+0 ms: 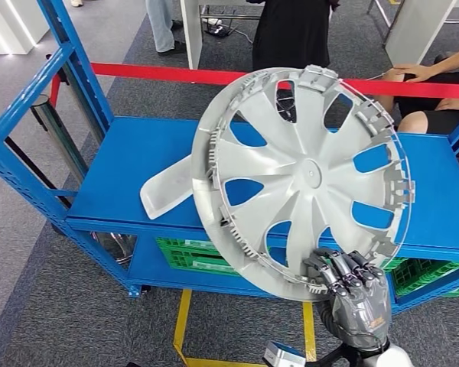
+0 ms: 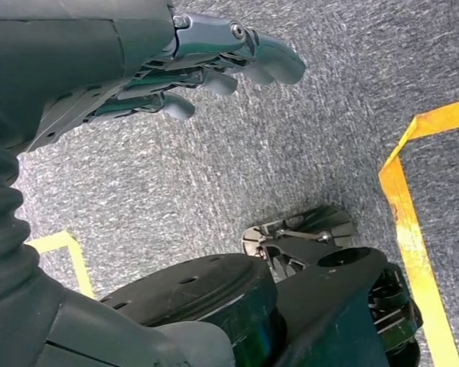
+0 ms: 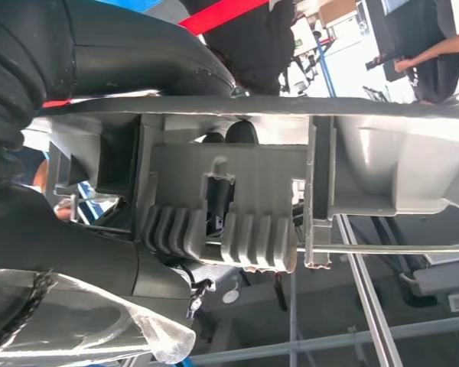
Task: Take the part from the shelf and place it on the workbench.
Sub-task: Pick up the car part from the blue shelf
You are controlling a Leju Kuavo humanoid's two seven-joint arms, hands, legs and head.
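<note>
A large silver-grey plastic wheel cover with curved spokes (image 1: 305, 176) is held tilted in front of the blue metal shelf (image 1: 129, 164), gripped at its lower rim by the right robot hand (image 1: 354, 294). The left robot hand (image 2: 216, 65) is seen hanging over grey carpet, fingers loosely extended, nothing held. The carrying step appears to be in hand; next, the cover would need to be borne to the worktop and set down.
</note>
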